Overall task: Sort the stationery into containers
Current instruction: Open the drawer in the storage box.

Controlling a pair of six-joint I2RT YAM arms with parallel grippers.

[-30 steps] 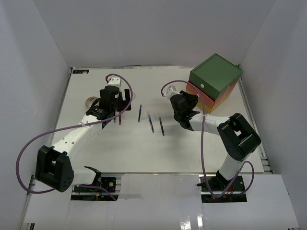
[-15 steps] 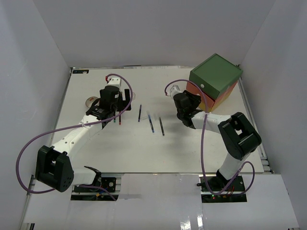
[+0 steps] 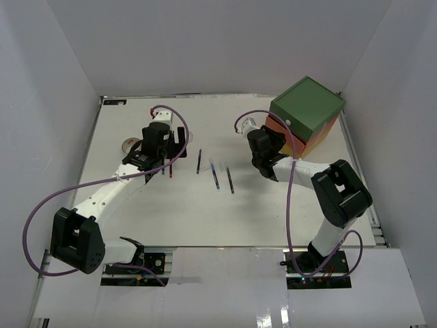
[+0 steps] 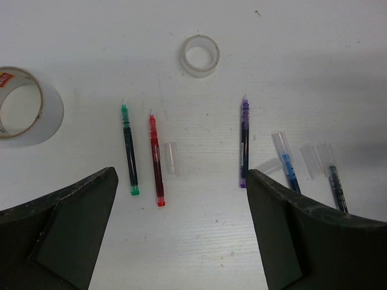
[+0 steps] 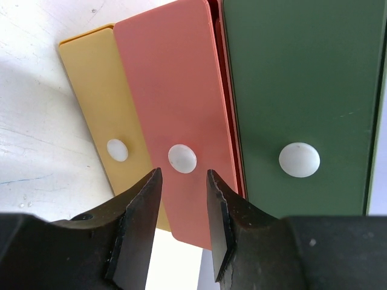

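A lab: white enclosure walls (image 3: 61, 68) surround the table (image 3: 205, 212)

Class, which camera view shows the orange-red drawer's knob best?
The right wrist view: the orange-red drawer's knob sits large just beyond the right end effector. The top external view shows the chest small, that knob not visible behind the arm. The left wrist view misses it.

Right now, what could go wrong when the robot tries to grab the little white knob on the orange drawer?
1. The right gripper has narrow jaws just short of the orange-red drawer's small round white knob; it could slip out.
2. The yellow drawer's knob sits close beside it, so a finger might bump that.
3. The little three-drawer chest looks unfastened, so pulling might drag it whole.
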